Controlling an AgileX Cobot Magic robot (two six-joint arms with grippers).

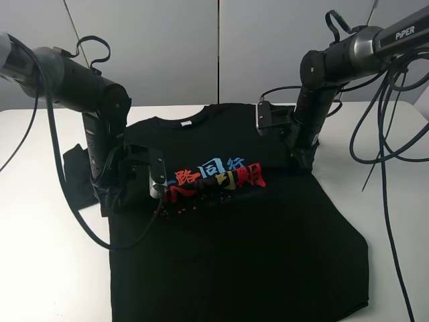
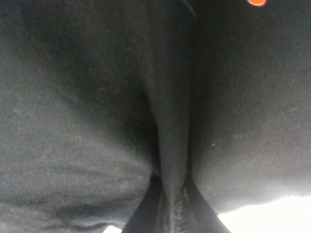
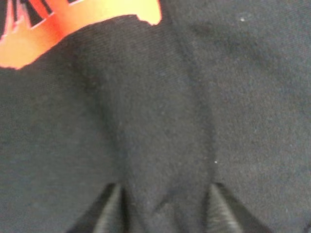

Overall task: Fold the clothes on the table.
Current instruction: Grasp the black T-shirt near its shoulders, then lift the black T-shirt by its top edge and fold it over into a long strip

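This is most likely a robotics lab or test cell, not a home. A plain white table (image 1: 40, 268) stands against bare grey wall panels (image 1: 167, 47). Two black robot arms reach over it, the left arm (image 1: 74, 80) and the right arm (image 1: 348, 50), which is marked PIPER. Both trail loose cables (image 1: 392, 77). A black T-shirt (image 1: 268, 255) lies spread on the table like a test piece.

The right arm (image 1: 395, 37) reads "PiPER"; the T-shirt (image 1: 268, 235) print shows "路同行".
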